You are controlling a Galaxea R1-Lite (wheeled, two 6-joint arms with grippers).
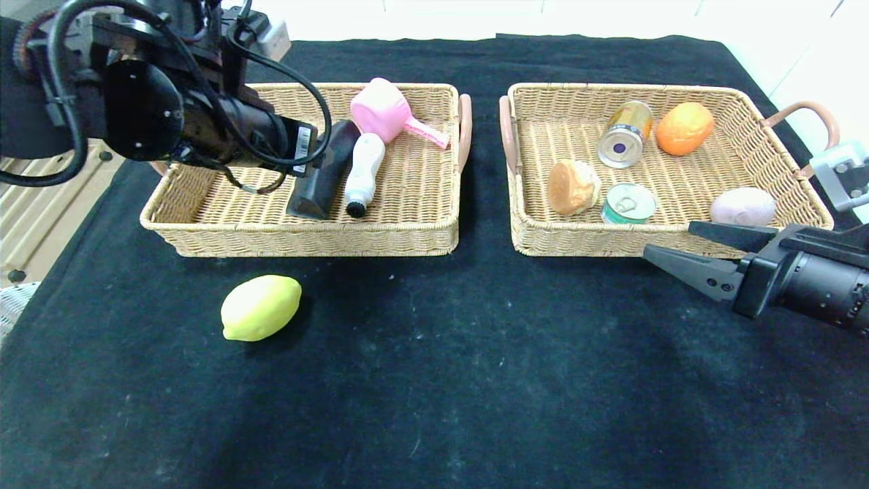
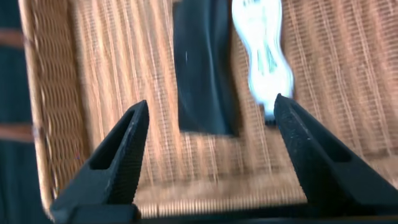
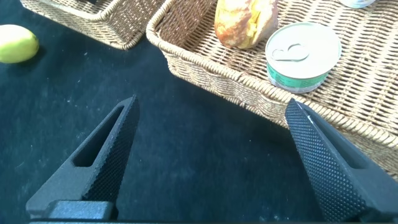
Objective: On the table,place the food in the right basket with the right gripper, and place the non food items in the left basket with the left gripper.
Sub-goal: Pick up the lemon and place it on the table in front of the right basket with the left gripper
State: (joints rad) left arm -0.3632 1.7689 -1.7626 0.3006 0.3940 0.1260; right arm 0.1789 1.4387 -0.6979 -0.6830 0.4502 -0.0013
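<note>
A yellow lemon (image 1: 261, 308) lies on the black cloth in front of the left basket (image 1: 204, 224); it also shows in the right wrist view (image 3: 17, 44). The left basket holds a black bar (image 1: 324, 171), a white bottle (image 1: 363, 172) and a pink scoop (image 1: 387, 109). My left gripper (image 2: 208, 146) hovers open and empty over that basket, above the black bar (image 2: 204, 68) and white bottle (image 2: 264, 46). The right basket (image 1: 584, 241) holds two cans, a bread roll (image 1: 572, 186), an orange (image 1: 684, 128) and a pale pink item (image 1: 743, 206). My right gripper (image 1: 669, 244) is open and empty at that basket's front edge.
The black cloth (image 1: 475, 380) covers the table in front of both baskets. The baskets stand side by side with a narrow gap between their handles. The green-sided can (image 3: 303, 55) and bread roll (image 3: 244, 22) lie close to the right basket's front wall.
</note>
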